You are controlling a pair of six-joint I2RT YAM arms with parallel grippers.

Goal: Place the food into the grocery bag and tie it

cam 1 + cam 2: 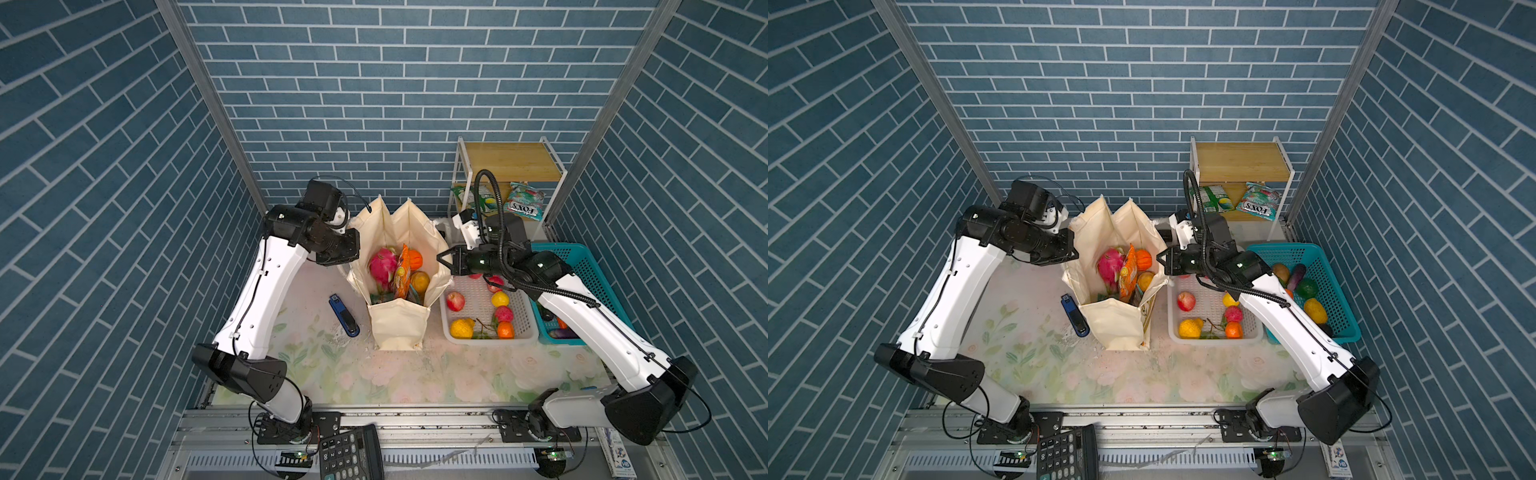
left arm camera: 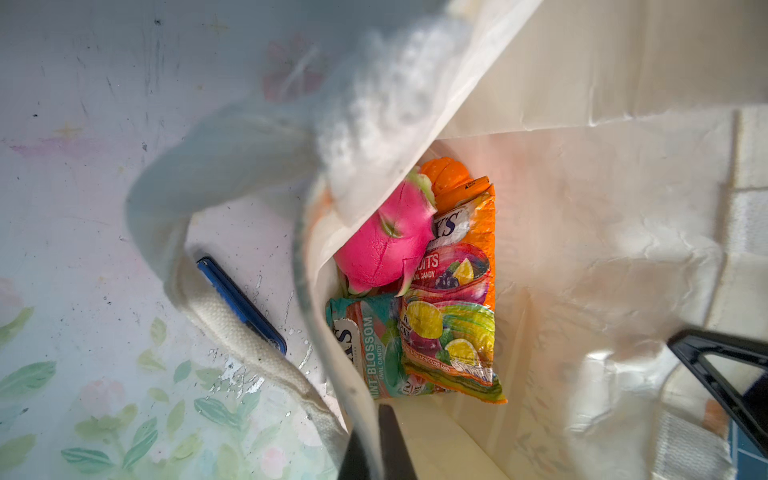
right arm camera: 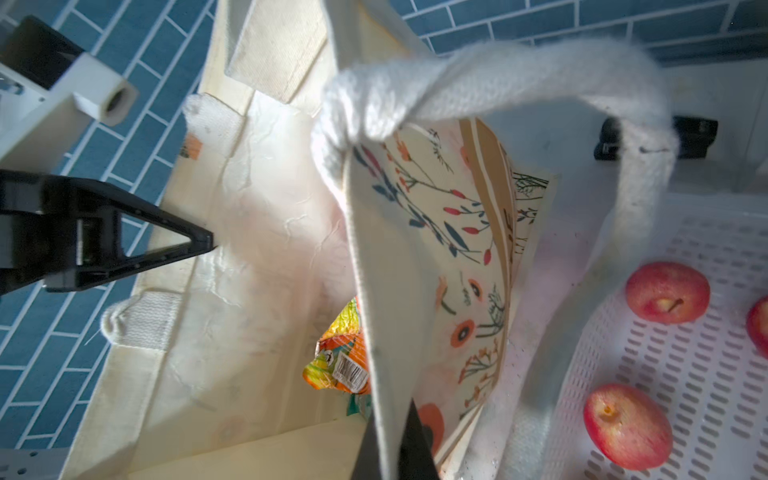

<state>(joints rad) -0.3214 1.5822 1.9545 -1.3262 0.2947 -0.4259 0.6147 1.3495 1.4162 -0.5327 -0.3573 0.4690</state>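
Read clock directions from a top view, with 12 o'clock at the brick back wall.

**Position of the load.** The tall cream canvas grocery bag with floral print [image 1: 399,328] stands upright at the centre of the table, its mouth open. Inside lie the magenta dragon fruit with green scales [image 1: 381,266], a round orange fruit [image 1: 413,259], the orange-pink crinkly snack packet [image 1: 402,274] and the teal crinkly snack packet [image 2: 365,349].

**End effector state.** The left end effector [image 1: 353,249] is fully closed on the rim of the bag's 9 o'clock wall. The right end effector [image 1: 442,259] is fully closed on the rim of the 3 o'clock wall. Each wrist view shows canvas pinched between the fingers.

**Governing relation.** The bag mouth lies directly between the two end effectors, and its long axis runs from 12 to 6 o'clock. Each white strap handle hangs outside its own wall: the left handle [image 2: 232,324] on the 9 o'clock side, the right handle [image 3: 498,75] on the 3 o'clock side, over the white plastic basket [image 1: 490,338]. Each arm is nearer to its own handle.

**Assessment.** Loading appears complete and tying is not yet begun. Expect to bring both handles inward across the short axis.
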